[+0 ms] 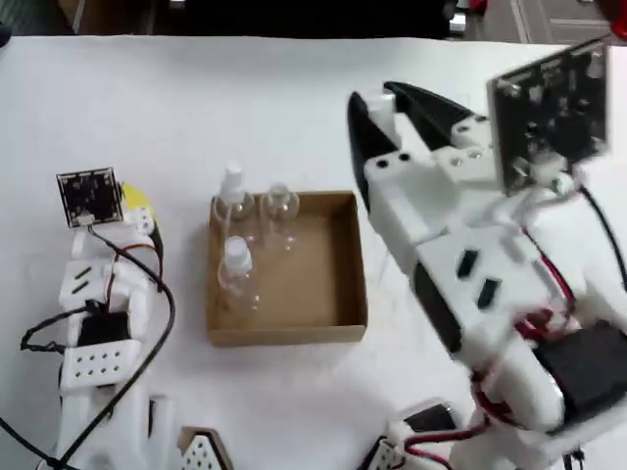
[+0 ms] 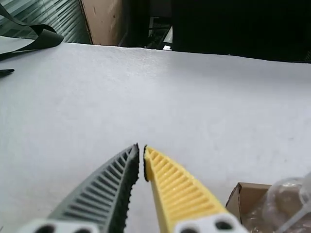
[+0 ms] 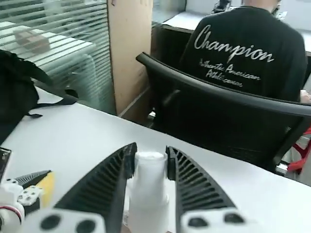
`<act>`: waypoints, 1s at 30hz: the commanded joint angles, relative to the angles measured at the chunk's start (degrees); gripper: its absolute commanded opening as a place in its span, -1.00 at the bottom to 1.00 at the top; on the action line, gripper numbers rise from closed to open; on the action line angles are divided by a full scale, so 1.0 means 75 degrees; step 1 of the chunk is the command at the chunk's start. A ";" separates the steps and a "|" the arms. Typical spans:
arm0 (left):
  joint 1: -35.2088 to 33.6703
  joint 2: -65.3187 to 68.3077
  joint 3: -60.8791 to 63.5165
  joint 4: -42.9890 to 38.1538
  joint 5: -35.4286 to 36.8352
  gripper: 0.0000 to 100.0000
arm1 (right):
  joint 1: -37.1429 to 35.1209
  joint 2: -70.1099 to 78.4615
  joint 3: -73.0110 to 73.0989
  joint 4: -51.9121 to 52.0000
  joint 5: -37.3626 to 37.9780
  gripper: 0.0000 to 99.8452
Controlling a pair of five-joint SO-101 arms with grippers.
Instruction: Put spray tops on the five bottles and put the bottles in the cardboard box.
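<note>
**Tools.** Found right gripper (image 3: 150, 148) clenched on a white spray top (image 3: 148, 182), raised well above the table (image 1: 147, 108), beyond the far right corner of the box (image 1: 313, 279). Could not confirm a bottle beneath that top, as the fingers hide the lower part. Probably top and bottle together, no firmer than that. Found left gripper (image 2: 141, 154) closed on nothing, tips together, low over the table, left of the box.

**Task items.** Counted three bottles (image 1: 237, 269) standing inside the box, two along its left wall, the third by the back wall near the middle. Noted tops on at least two. Judged three of five boxed, with the right half of the box floor bare.

**Risks.**
- Slip of the smooth top out of the pinch, given the narrow contact near the fingertips. Would mean a fall from height and a roll off the table.
- Strike on the standing bottles during descent, if brought in from the left side of the box. Light and tall, so likely to topple in a row.
- Snag of the load on the right wall of the box, if lowered too early.

**Views.** Took the grip itself from the right wrist view, where the high view gives no more than a white patch between dark fingers. Took box layout and bottle count from the high view. Took the closed left tips from the left wrist view, with a box corner and clear plastic just beside them.
</note>
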 commanded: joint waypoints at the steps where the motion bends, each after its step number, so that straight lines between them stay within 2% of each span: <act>1: 0.0018 -0.0006 -0.0012 -0.0141 -0.0070 -0.95 | -0.0229 -0.0592 0.2157 -0.1682 -0.0070 -0.97; 11: 0.0053 -0.0006 -0.0012 -0.0164 -0.0070 -0.95 | -0.0475 -0.1987 0.7725 -0.8281 0.0012 -0.97; 16: 0.0064 0.0006 -0.0012 -0.0199 -0.0070 -0.95 | -0.0475 -0.1940 0.9190 -1.0508 0.0012 -0.97; 23: 0.0076 0.0006 -0.0012 -0.0199 -0.0070 -0.95 | -0.0944 -0.0990 0.9330 -1.1634 0.0047 -0.97; 30: 0.0076 0.0006 -0.0012 -0.0199 -0.0070 -0.95 | -0.1248 -0.0346 0.9377 -1.1704 0.1020 -0.97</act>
